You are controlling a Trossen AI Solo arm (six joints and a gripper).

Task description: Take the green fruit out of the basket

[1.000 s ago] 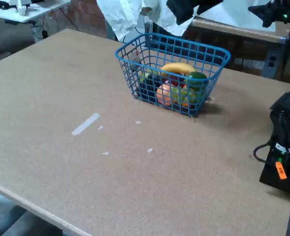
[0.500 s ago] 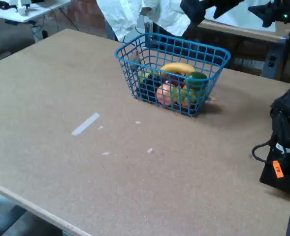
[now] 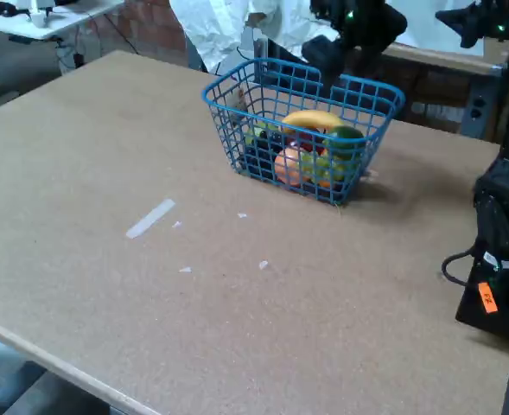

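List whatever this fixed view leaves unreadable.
- Pincer: a dark blur behind the basket rim; open or shut cannot be told.
- Fruit under the banana: hidden by mesh and the pile on top.
- Green fruit: lower part masked by basket wires.
- Arm: cut off by the top edge.

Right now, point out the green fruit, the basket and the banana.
green fruit (image 3: 346,136), fixed view, on its rounded top, at the basket's right end.
basket (image 3: 237,80), fixed view, on the thick blue rim at its left side.
banana (image 3: 310,118), fixed view, on the middle of its yellow curve.
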